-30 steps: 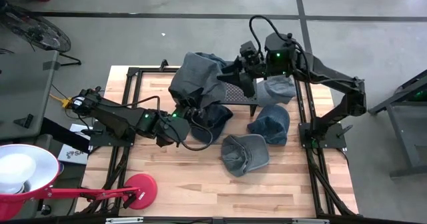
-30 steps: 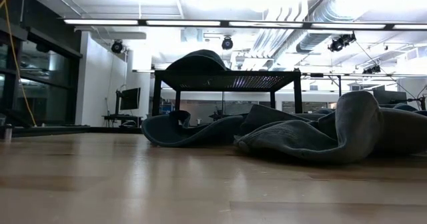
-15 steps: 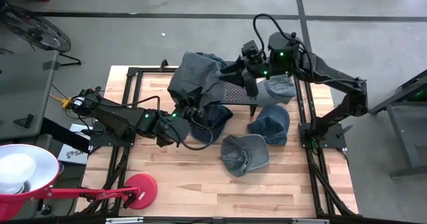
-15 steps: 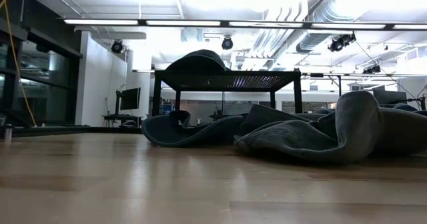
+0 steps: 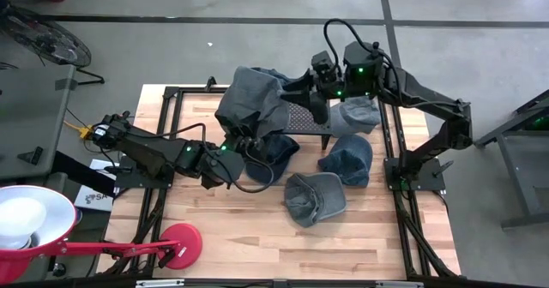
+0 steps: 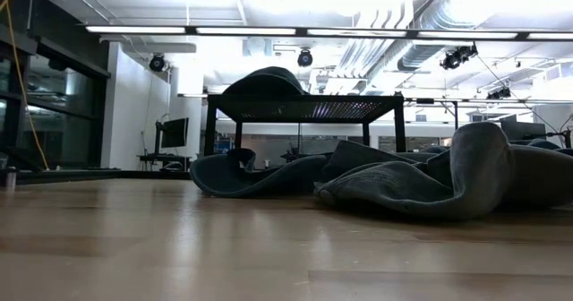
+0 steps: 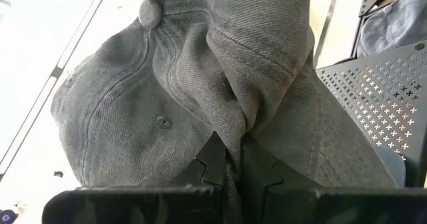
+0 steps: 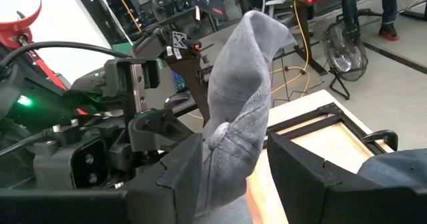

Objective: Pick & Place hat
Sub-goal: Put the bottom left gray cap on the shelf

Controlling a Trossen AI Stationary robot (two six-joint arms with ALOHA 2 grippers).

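1. A grey hat [image 5: 253,99] is held up between both arms at the far side of the wooden surface [image 5: 257,237], hanging over the left end of a black perforated rack [image 5: 300,121]. It looks stretched and folded rather than resting flat.

2. The left gripper [image 7: 230,161] has its jaws clenched on a fold of the hat's fabric. The left wrist view shows the two dark fingers pressed together with a ridge of cloth pinched between them, and the hat's top button [image 7: 149,12] farther up.

3. The right gripper [image 8: 233,161] reaches in from the far right. Its jaws stand part open, with a grey band of the hat running up between them. The cloth doesn't fill the gap, so this reads as jaws not yet closed on the fabric, not a release.

4. Three other hats lie on the surface: a dark one [image 5: 273,151] under the held hat, a blue-grey one [image 5: 347,159] near the right frame, and a grey one [image 5: 313,198] toward the near edge. Another pale one [image 5: 356,115] sits on the rack's right end.

5. The step in hand looks like the placing stage: the hat is lifted and carried to the rack, and is being spread or handed over between the arms.

6. The next move likely calls for one gripper to let go while the other lowers the hat onto the rack. The risk is that the cloth snags on a finger or slides off the rack's edge.
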